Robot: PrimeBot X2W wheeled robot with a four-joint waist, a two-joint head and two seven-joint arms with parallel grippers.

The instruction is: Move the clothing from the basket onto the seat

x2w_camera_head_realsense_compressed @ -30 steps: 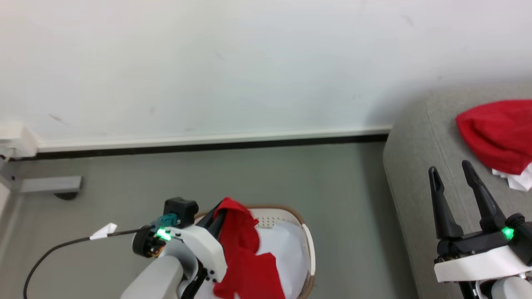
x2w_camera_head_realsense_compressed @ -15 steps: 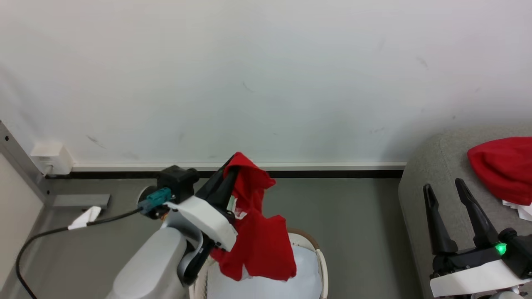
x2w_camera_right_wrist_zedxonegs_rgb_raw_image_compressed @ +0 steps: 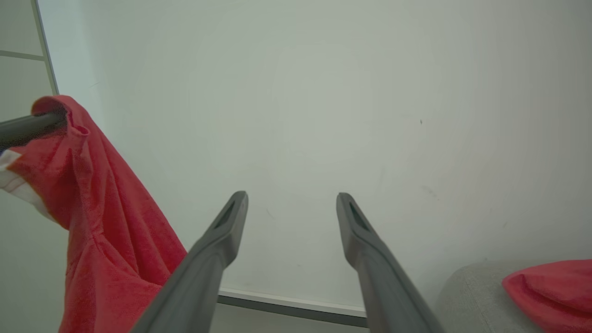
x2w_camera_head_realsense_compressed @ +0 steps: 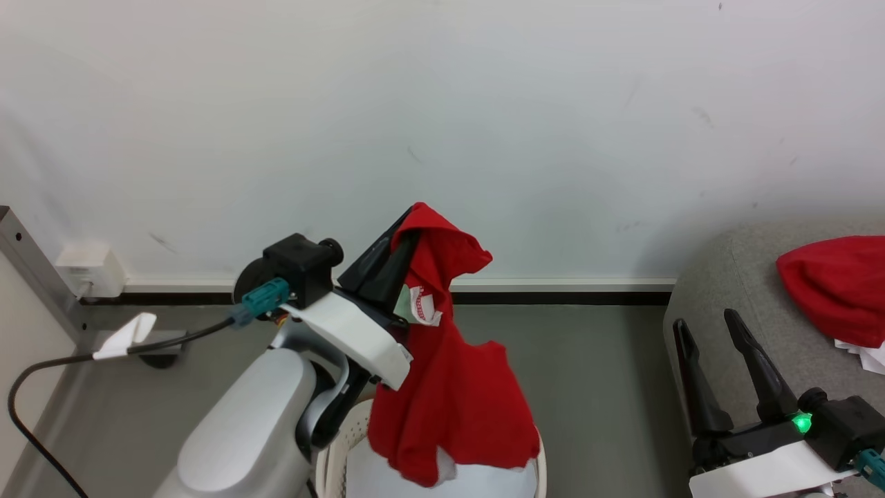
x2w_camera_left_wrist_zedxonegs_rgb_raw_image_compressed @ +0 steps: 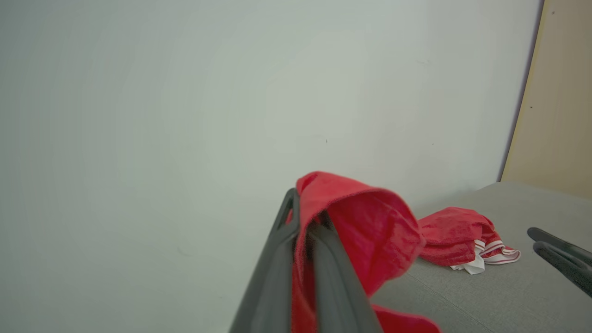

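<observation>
Now the left gripper point(x2w_camera_head_realsense_compressed: 404, 232), clamped shut on a red garment point(x2w_camera_head_realsense_compressed: 449, 401), is holding it higher than a second ago. The cloth is hanging almost clear of the basket point(x2w_camera_head_realsense_compressed: 339, 443), its hem trailing over the white sheet point(x2w_camera_head_realsense_compressed: 484, 484) inside. Meanwhile the right gripper point(x2w_camera_head_realsense_compressed: 705, 320) is waiting empty, jaws spread, at the edge of the grey seat point(x2w_camera_head_realsense_compressed: 733, 277), where another red garment point(x2w_camera_head_realsense_compressed: 836, 283) is already lying. A grey floor point(x2w_camera_head_realsense_compressed: 594, 373) and a pale wall point(x2w_camera_head_realsense_compressed: 484, 104) are framing the work.

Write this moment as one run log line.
left gripper: shut on red garment above basket | right gripper: open | seat: another garment lying
</observation>
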